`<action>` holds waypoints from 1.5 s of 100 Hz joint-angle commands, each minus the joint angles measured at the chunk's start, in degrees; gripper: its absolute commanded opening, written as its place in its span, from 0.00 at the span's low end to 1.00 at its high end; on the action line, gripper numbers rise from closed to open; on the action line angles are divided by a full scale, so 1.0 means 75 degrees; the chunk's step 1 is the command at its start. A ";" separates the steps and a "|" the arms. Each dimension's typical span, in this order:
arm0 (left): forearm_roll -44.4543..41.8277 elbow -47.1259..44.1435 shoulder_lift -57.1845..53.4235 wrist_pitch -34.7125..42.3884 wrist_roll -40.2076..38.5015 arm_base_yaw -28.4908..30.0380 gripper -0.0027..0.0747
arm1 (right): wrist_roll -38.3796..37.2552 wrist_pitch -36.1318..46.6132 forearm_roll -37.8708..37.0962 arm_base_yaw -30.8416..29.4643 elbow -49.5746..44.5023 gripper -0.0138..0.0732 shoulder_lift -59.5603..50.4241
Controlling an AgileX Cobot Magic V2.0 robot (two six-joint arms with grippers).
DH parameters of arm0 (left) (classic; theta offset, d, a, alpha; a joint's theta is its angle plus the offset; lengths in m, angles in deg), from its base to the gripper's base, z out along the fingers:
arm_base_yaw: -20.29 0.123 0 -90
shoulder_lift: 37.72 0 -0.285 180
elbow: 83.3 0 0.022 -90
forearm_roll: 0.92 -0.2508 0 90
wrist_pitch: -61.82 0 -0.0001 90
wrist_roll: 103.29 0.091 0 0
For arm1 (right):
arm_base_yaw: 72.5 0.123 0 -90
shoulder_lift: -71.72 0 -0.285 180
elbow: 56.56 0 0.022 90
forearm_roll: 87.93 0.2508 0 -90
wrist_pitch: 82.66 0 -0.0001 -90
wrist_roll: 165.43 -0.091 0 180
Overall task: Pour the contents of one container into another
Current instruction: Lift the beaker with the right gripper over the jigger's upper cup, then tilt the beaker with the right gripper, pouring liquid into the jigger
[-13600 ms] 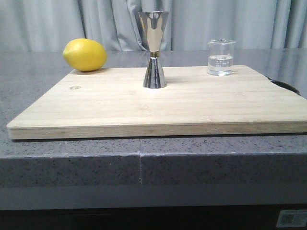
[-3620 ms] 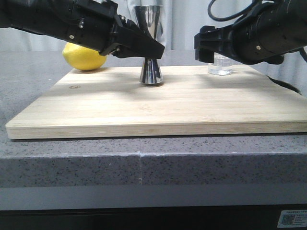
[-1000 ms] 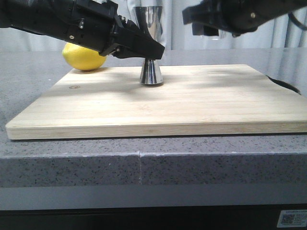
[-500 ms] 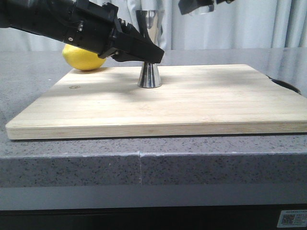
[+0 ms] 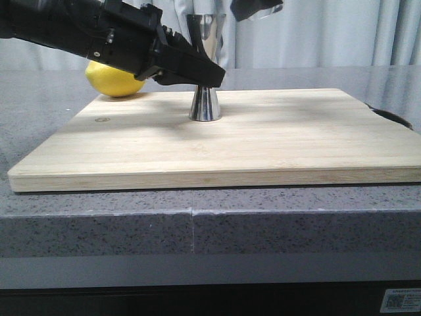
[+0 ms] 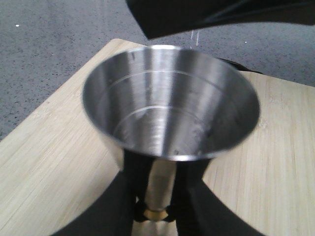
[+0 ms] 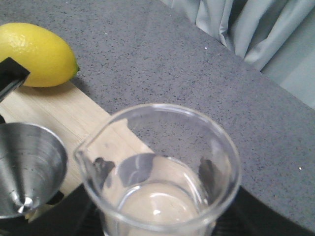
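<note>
1. Front view: I'm seeing my left gripper (image 5: 209, 74) clamping the steel jigger (image 5: 206, 66) right at its narrow waist. The jigger is standing upright on the wooden board (image 5: 263, 145), toward the back and a bit left of centre. A lemon (image 5: 113, 80) is sitting behind the board's far left corner, partly hidden by the left arm. My right gripper (image 5: 258, 8) is only poking in at the top edge, just right of the jigger's rim and higher than it. Can't tell from here what its fingers are doing, but the bottom of the beaker is just showing between them at the top edge.

2. Left wrist view: I'm looking straight down into the jigger's top cup, and the inside is looking dry as far as I can tell. The black fingers (image 6: 123, 194) are pressing in on both sides of the gold waist band, so that grip is closed on it. A dark shape is hanging over the far rim.

3. Right wrist view: the glass beaker (image 7: 160, 172) is filling the shot, held upright-ish between the fingers with clear liquid pooling at the bottom. Its pouring lip is pointing toward the jigger's open cup, which is sitting lower and just beside it. The lemon is lying on the grey counter (image 7: 162, 64) past the board's corner.
</note>
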State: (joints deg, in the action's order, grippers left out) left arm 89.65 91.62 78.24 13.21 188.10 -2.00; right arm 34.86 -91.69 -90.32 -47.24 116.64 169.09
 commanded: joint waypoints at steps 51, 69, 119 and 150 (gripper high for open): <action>0.0251 0.0206 -0.0384 -0.0795 0.0015 -0.0019 0.01 | 0.0080 0.0201 -0.1481 0.0316 0.0312 0.44 -0.0355; 0.0251 0.0206 -0.0384 -0.0812 0.0015 -0.0019 0.01 | 0.0080 0.0172 -0.1953 0.0329 0.0312 0.44 -0.0355; 0.0110 0.0206 -0.0384 -0.0812 0.0015 -0.0019 0.01 | 0.0080 0.0172 -0.3010 0.0551 0.0312 0.44 -0.0355; 0.0096 0.0206 -0.0384 -0.0941 0.0015 -0.0019 0.01 | 0.0080 0.0219 -0.3571 0.0551 0.0312 0.44 -0.0309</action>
State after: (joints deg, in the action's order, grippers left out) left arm 87.17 91.62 78.24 9.63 188.10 -2.00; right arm 34.95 -94.45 -114.64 -43.18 116.77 169.09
